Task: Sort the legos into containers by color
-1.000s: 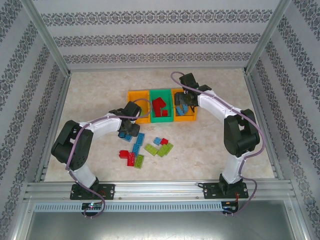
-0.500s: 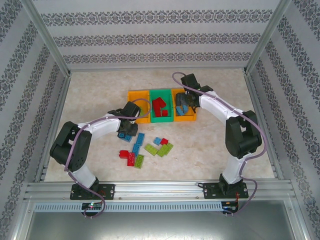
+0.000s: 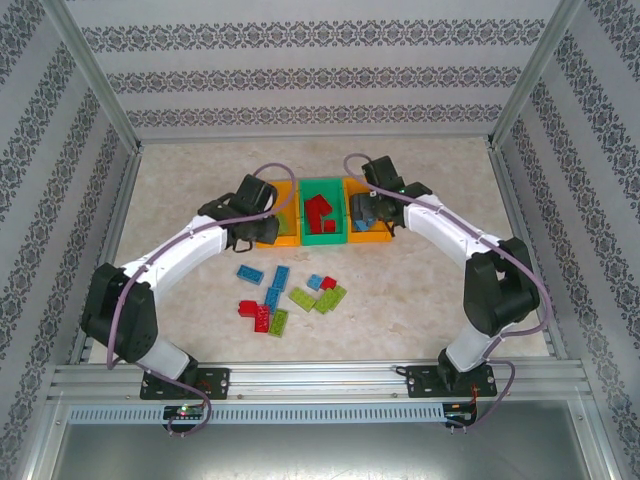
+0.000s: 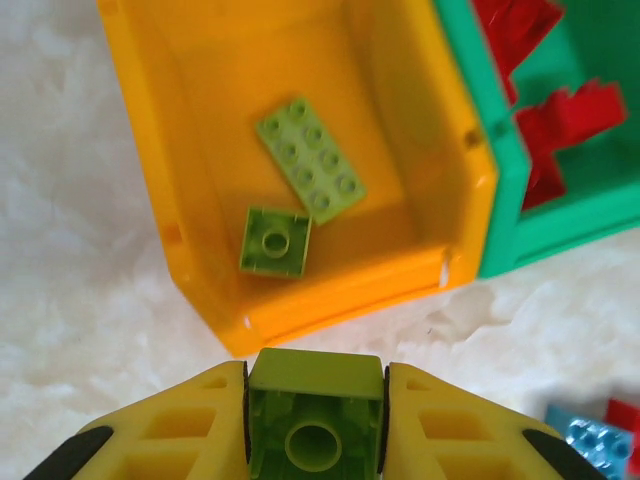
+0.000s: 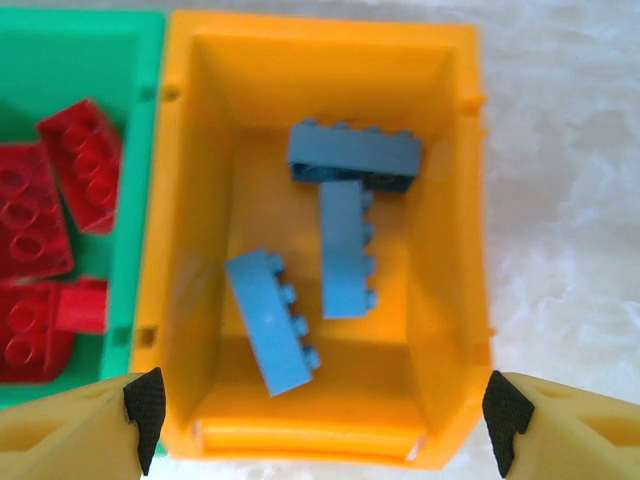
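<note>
Pinching a small lime-green studded plastic brick (image 4: pixel 315 378) just short of the left orange plastic bin (image 4: pixel 340 295), your left tool (image 4: pixel 315 400) likely needs carrying over the rim, then spreading; your right tool (image 5: pixel 325 408) stands spread.

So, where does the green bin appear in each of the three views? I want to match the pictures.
Top external: the green bin at picture centre, between the left orange bin and the right orange bin.
Left wrist: upper right corner, right of the left orange bin with lime legos.
Right wrist: left edge, left of the right orange bin with blue legos.
Shared landmark: the red legos lying inside it.
</note>
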Controlling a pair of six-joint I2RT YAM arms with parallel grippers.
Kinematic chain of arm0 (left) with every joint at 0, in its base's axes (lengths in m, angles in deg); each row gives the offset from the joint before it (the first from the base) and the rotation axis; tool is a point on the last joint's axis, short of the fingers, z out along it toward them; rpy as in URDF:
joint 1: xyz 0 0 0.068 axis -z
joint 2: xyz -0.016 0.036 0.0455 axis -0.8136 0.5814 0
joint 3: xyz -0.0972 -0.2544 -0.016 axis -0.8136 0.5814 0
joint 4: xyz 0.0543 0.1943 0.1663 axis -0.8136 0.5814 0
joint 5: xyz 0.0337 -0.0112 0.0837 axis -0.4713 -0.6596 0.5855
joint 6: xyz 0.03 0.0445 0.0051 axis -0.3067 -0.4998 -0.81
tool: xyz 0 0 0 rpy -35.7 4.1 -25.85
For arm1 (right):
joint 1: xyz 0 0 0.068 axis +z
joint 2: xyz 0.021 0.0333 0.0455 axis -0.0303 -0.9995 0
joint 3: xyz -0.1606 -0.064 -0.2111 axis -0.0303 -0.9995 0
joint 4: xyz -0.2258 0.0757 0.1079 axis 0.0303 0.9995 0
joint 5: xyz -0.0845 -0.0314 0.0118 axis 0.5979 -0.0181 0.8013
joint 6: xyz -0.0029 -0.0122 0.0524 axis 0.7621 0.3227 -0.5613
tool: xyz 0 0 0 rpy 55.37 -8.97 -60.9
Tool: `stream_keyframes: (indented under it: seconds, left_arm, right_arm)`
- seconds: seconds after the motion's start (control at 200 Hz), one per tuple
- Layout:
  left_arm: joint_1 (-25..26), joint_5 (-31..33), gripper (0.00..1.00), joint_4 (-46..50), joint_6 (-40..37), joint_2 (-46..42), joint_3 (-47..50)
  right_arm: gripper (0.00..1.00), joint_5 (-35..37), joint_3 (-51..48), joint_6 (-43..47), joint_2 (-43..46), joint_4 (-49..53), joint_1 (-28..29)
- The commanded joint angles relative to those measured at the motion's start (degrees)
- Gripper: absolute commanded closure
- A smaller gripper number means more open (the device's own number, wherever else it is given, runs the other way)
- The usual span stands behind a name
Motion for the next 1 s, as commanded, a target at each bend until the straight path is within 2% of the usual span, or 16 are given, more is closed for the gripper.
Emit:
stream_keyframes:
  seconds: [0.0,0.135,0.29,0.36,0.45,0.56,0.719,0.844,0.994]
  left_arm:
    - [-1.9,-0.28,0.7,1.42,-0.85,5.59,-6.53]
    - [-4.68,-3.22,0.67,2.21,1.01,14.1,-14.41]
    - [-5.41,-1.8,0.64,3.35,1.66,20.89,-21.46]
    - [-5.43,-1.27,0.56,3.76,2.06,22.76,-23.36]
    - [-5.43,-0.59,0.41,3.98,2.66,24.01,-24.52]
    - [-5.44,-1.65,0.29,4.05,3.7,23.67,-24.06]
    - [-5.39,-3.98,0.0,1.07,5.63,19.48,-19.35]
    - [-5.41,-5.13,0.01,-0.83,6.58,15.97,-15.24]
    - [-5.4,-4.62,0.01,-1.14,6.83,14.3,-12.8]
  right_arm:
    - [0.14,-1.22,-3.51,3.33,2.99,-0.97,3.73]
    - [0.14,-1.67,-8.7,9.0,5.54,-2.92,9.04]
    - [0.12,-5.49,-13.55,12.2,8.04,-3.32,14.21]
    - [0.1,-5.49,-15.56,12.7,9.52,-3.39,16.9]
    - [0.08,-4.55,-17.88,12.66,11.26,-3.48,20.54]
    - [0.05,-2.51,-19.67,11.97,12.05,-2.55,25.15]
    - [0.03,-0.42,-20.1,9.19,11.89,-0.07,30.6]
    - [0.02,0.98,-20.35,8.23,11.31,0.17,35.06]
    - [0.02,3.35,-20.01,7.6,8.69,1.83,36.64]
